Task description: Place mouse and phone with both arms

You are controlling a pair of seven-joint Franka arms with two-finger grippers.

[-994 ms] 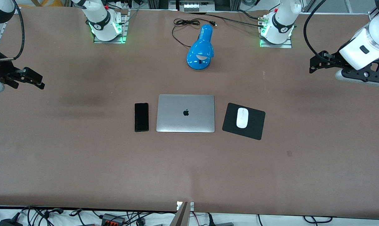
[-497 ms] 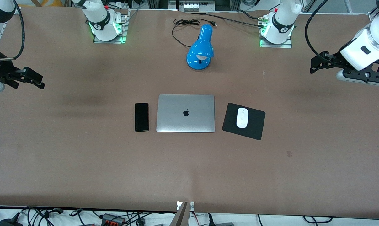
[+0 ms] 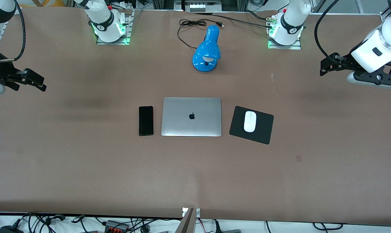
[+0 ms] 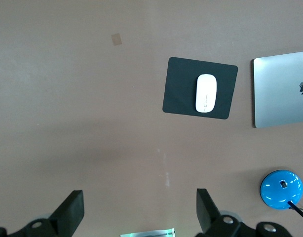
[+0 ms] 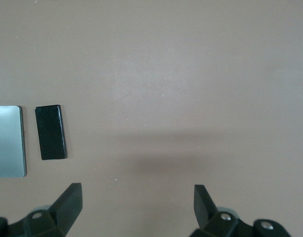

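Mouse point(image 3: 250, 121) sits on the black pad point(image 3: 263, 134), just beside the closed laptop point(image 3: 191, 116) toward the left arm's end of the table, and we see the phone point(image 3: 146, 120) flat just beside the laptop toward the right arm's end. We find the left gripper point(image 3: 325, 66) and right gripper point(image 3: 37, 82) with fingers spread apart, empty, each over bare table point(image 3: 85, 168) at its own end, well apart from both things.

A matt brown surface point(image 3: 85, 168) carries a brushed-metal laptop point(image 3: 191, 116) at frame centre, flanked by a glossy black phone point(image 3: 146, 120) and a smooth white plastic mouse point(image 3: 250, 121) on a matt black pad point(image 3: 263, 131); above, a glossy blue lamp point(image 3: 207, 50).
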